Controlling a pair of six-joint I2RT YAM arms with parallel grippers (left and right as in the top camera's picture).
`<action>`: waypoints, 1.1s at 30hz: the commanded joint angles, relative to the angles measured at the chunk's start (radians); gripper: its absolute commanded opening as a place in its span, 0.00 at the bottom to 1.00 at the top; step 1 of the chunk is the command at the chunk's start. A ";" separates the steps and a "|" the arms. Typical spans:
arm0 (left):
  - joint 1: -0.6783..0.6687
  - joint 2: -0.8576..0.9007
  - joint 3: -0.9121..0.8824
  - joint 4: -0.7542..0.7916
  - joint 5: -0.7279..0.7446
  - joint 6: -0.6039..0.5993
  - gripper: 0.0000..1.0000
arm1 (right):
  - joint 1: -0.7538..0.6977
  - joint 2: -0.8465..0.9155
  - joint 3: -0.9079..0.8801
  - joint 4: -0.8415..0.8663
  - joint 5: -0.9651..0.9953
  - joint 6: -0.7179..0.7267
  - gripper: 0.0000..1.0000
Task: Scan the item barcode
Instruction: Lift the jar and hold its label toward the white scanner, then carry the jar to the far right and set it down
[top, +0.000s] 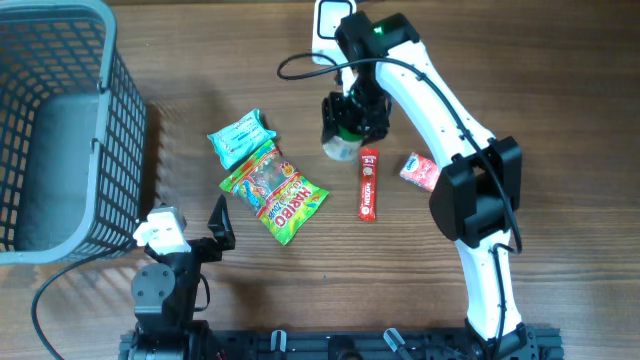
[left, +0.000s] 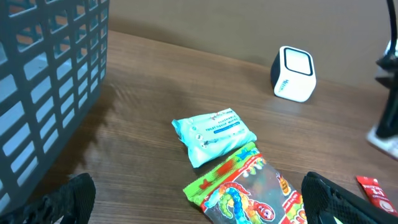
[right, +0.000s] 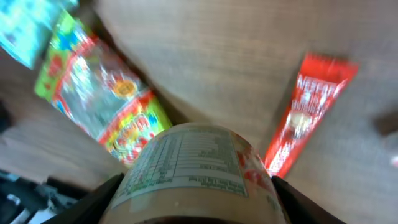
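Risk one: misread. We see only a printed text panel on the tub (right: 193, 165) in the right wrist view, no barcode in sight, so the code may face away from the scanner (top: 322, 25) when we present it. Risk two: slip. Round wall, two-point grip; any wrist roll to hunt for the code could let the tub twist or drop among the packs, red stick pack (top: 369, 184) closest. Risk three: the arm link and black cable (top: 283, 68) crowd the scanner at upper centre of the overhead frame and could shade its window. Position: tub sits between the right jaws, which clamp it, one on each flank at the bottom of the wrist frame. We judge it lifted off the table (top: 560, 100), just below the scanner in the overhead frame. Left jaws are spread wide, grasping nothing, lower left, well apart from the tub.
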 joint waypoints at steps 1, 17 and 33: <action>0.004 -0.006 -0.010 0.002 0.019 -0.002 1.00 | 0.001 -0.002 0.157 0.066 0.109 -0.003 0.33; 0.004 -0.006 -0.010 0.002 0.018 -0.002 1.00 | 0.001 0.005 0.072 0.853 0.507 -0.086 0.34; 0.004 -0.006 -0.010 0.002 0.018 -0.002 1.00 | -0.007 0.117 -0.232 1.661 0.599 -0.271 0.40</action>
